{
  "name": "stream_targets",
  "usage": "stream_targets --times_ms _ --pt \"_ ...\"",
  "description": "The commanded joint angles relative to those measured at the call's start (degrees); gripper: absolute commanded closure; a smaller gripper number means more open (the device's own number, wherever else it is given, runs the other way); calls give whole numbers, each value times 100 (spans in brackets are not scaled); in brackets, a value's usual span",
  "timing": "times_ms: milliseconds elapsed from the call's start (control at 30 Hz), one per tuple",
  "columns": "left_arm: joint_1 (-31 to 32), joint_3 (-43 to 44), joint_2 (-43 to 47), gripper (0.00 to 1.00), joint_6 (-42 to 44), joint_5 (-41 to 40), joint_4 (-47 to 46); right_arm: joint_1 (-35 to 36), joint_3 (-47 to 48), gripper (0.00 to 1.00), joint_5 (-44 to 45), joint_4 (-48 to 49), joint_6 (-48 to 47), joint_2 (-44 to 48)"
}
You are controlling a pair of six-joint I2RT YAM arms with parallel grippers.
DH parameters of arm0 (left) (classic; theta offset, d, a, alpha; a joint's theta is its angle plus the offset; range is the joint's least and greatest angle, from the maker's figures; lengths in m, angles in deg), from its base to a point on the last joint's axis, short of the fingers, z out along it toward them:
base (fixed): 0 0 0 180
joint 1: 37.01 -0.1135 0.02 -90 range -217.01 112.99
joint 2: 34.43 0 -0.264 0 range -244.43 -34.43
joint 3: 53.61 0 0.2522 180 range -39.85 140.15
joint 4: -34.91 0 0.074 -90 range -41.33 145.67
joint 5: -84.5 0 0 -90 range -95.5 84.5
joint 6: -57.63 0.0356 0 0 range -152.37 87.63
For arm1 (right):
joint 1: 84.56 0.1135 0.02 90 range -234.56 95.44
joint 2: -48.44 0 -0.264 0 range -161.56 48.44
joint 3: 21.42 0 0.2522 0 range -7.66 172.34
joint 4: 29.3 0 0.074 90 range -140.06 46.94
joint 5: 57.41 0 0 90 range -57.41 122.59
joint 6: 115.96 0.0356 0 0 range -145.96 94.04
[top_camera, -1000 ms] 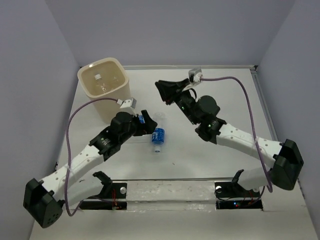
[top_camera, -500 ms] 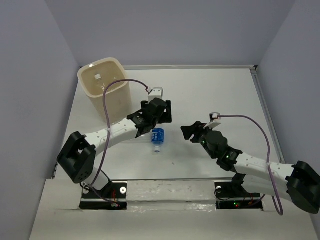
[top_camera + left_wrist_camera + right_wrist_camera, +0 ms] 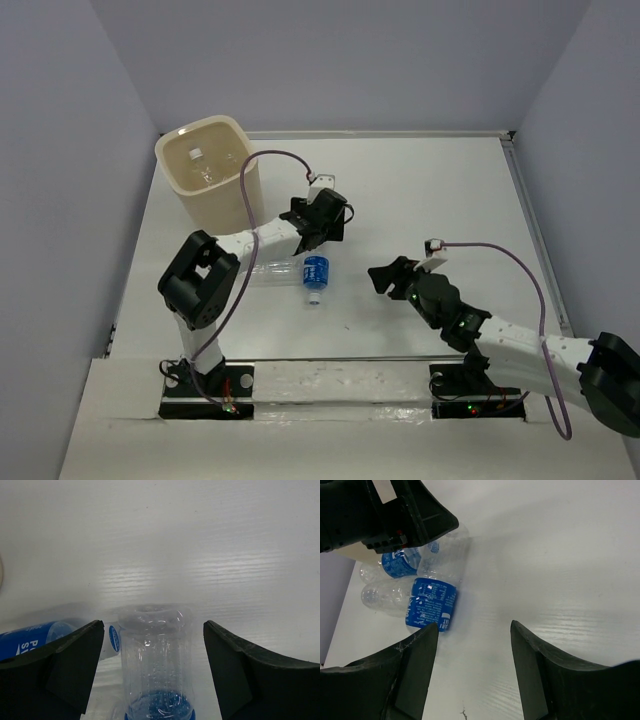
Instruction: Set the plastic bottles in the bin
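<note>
Bottle [image 3: 157,670] within the spread left hand [image 3: 153,630], wrist view only.

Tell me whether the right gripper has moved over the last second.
Yes. The right gripper drew back from the far side toward the near edge, now level with the blue-labelled bottle.

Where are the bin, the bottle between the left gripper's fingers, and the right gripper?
bin [image 3: 205,205], top external view, front wall.
bottle [image 3: 156,655], left wrist view, clear body.
right gripper [image 3: 474,630], right wrist view, midway between its open fingertips.
</note>
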Motion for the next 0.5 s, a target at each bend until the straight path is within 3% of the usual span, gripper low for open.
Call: stream_targets --times_ms 0,367,467 --pt "-44 368 -208 11 171 25 22 4 87 34 89 -36 -68 164" --pt "-44 632 -727 15 223 316 -119 4 157 32 10 -45 -182 208" --pt "-44 676 -763 24 232 368 -171 4 157 32 -8 -63 -182 261"
